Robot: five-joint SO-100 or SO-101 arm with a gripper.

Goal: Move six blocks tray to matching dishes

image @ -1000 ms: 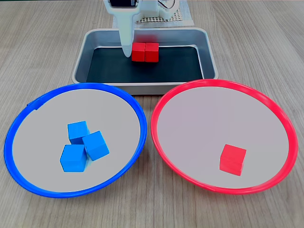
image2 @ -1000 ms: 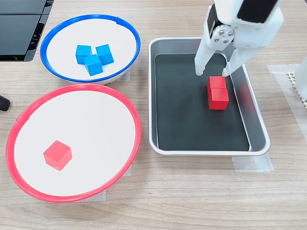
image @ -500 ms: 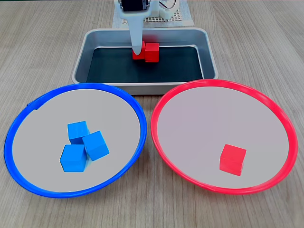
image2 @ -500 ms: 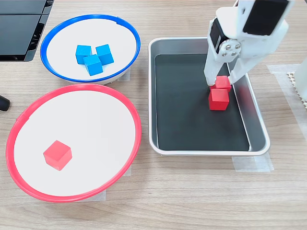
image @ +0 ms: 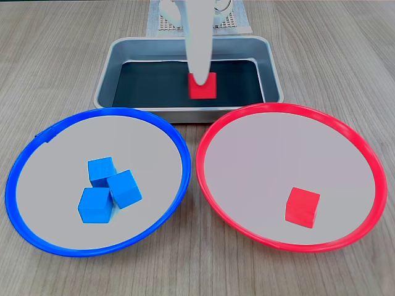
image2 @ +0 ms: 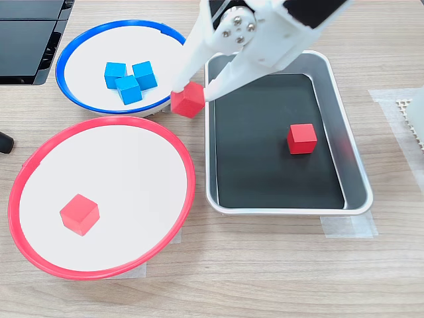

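Altogether six blocks showed: three blue cubes (image2: 130, 79) in the blue-rimmed dish (image2: 79, 36), one red cube (image2: 79, 214) in the red-rimmed dish (image2: 40, 152), one red block (image2: 302, 138) in the tray (image2: 278, 207) — and one red block (image2: 188, 100) clamped between the gripper (image2: 192, 97) fingers, held between the dishes and the tray.

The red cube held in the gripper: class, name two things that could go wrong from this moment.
1. The small glossy red cube sits at the very tips of the white gripper, seemingly tilted, so it might slip out before reaching the round red-rimmed dish.
2. It hangs near the rim of the round blue-rimmed dish, where three blue cubes lie; an early release could land it in the wrong dish.
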